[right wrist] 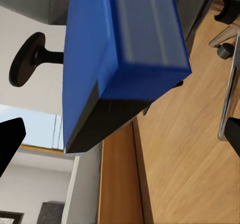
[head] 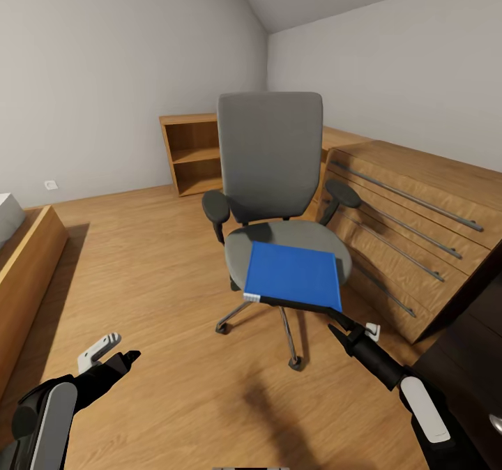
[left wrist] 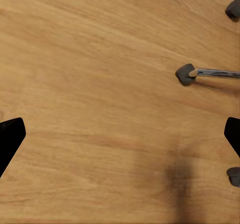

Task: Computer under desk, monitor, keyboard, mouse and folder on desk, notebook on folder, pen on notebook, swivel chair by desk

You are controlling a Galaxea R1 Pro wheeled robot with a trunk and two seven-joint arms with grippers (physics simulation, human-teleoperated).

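Note:
The swivel chair [head: 270, 156] stands mid-room with grey seat and back, facing me. The blue folder [head: 294, 275] lies flat on its seat and overhangs the front edge. My right gripper [head: 354, 332] is open just below and in front of the folder's near right corner. In the right wrist view the folder [right wrist: 125, 39] looms close ahead, black spine edge toward me, with the right gripper [right wrist: 120, 139] spread wide and touching nothing. My left gripper [head: 120, 350] hangs open over the floor at the lower left. In its wrist view, the left gripper [left wrist: 120, 136] faces bare boards and a chair caster [left wrist: 185, 74].
A light wooden dresser [head: 418, 205] with long metal handles stands right of the chair. An open wooden bookshelf [head: 192, 153] sits against the back wall. A wooden bed frame [head: 28, 275] lines the left. The black desk [head: 474, 344] shows at the lower right.

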